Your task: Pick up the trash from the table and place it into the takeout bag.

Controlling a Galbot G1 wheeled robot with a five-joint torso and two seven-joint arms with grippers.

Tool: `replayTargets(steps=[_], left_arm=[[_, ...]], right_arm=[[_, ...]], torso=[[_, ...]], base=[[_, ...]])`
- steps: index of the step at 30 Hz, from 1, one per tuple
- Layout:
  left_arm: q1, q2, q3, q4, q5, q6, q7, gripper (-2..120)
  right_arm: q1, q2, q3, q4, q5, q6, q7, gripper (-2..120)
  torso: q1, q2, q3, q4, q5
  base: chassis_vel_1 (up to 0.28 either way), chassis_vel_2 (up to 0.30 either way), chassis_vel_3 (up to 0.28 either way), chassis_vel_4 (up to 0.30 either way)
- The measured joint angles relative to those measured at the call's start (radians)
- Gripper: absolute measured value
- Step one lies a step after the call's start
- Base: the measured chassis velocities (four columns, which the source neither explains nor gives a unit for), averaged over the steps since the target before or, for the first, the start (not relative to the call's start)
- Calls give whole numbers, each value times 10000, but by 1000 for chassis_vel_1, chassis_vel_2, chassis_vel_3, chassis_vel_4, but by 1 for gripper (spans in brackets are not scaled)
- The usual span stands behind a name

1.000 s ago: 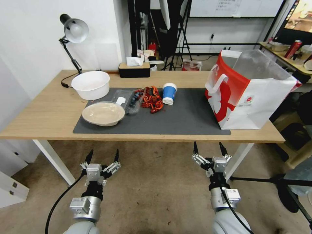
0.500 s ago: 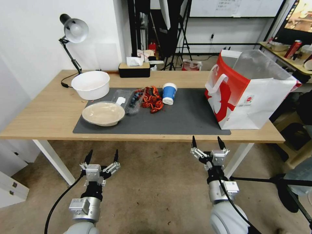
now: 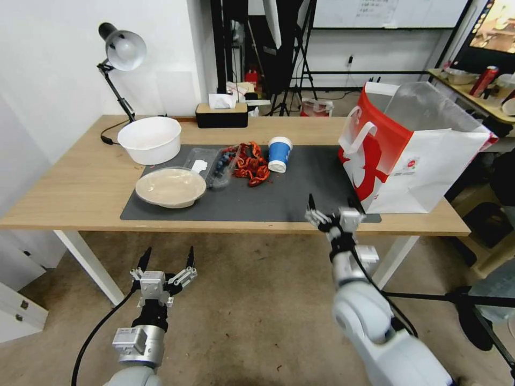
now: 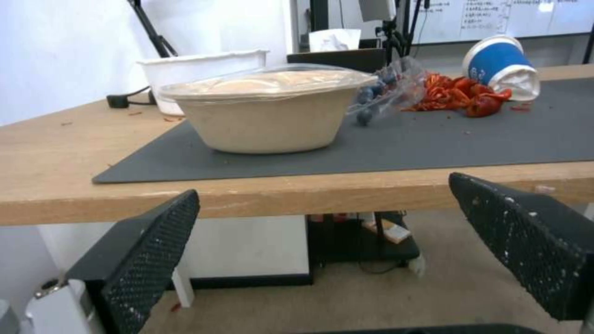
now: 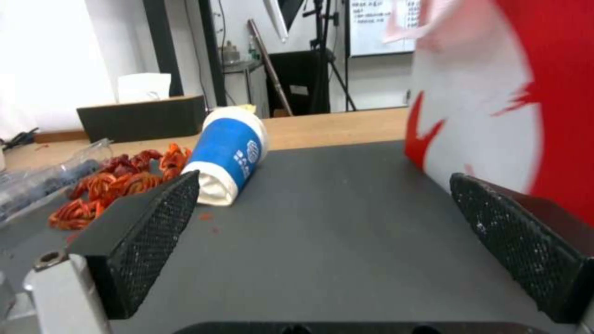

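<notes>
blue paper cup (image 3: 279, 153), dark grey mat (image 3: 300, 193)

You can't see the whole takeout bag (image 5: 495, 116) in the right wrist view: it runs off the edge and its red print is smeared with blur. In the head view, the right gripper (image 3: 330, 212) is blurred, and one of its fingers merges into the dark mat (image 3: 300, 187). The surface (image 4: 49, 153) is cut off on both sides in the left wrist view. The clear plastic container is half hidden behind the round lidded dish (image 4: 272, 116), so you can't make out its contents well.
</notes>
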Motion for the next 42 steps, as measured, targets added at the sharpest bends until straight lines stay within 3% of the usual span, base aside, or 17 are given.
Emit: replayTargets(steps=[12, 22, 30, 42], left_arm=[[-95, -45, -63, 129, 6, 37, 3, 100], [-89, -75, -227, 155, 8, 22, 5, 100], [-75, -86, -342, 161, -64, -29, 3, 100], [-63, -77, -478, 197, -121, -161, 3, 100]], right_arm=[[2448, 486, -891, -1645, 1563, -932, 590, 100], [4848, 1627, -1538, -3919, 2635, -1485, 1180, 100], [5693, 2514, -1673, -5663, 3092, -1597, 1353, 100], [6305, 2844, -1706, -6941, 3172, -1474, 1125, 100]], torso=[[0, 0, -1, -1, -1], [1, 0, -1, 0, -3], [1, -1, -1, 1, -3], [1, -1, -2, -1, -2]], base=[[0, 0, 0, 0], [0, 0, 0, 0], [0, 0, 0, 0], [0, 0, 0, 0]])
